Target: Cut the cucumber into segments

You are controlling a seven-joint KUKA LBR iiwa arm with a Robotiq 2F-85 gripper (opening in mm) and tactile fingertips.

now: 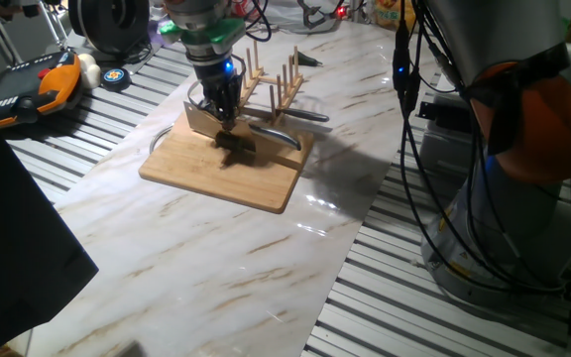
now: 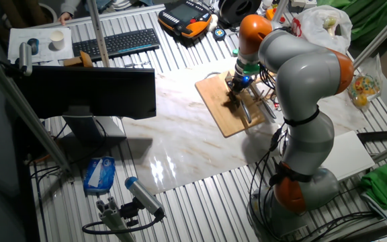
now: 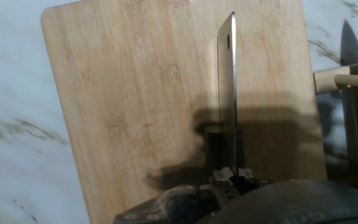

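A wooden board (image 1: pixel 206 169) lies on the marble table. On it sits the cucumber (image 1: pixel 234 146), a short dark green stub, seen in the hand view as a dark piece with a pale end (image 3: pixel 215 138) just left of the blade. My gripper (image 1: pixel 224 111) is shut on a knife whose blade (image 3: pixel 229 93) stands edge-down over the cucumber, at or very near its top. In the other fixed view the gripper (image 2: pixel 238 84) hangs over the board (image 2: pixel 217 101). The segments are out of view; only one whole piece shows.
A wooden rack (image 1: pixel 266 84) stands at the board's far edge. The held knife's handle sticks out over the board's right side, and two blades (image 3: pixel 353 62) show at the right of the hand view. The arm's base (image 1: pixel 523 198) fills the right side.
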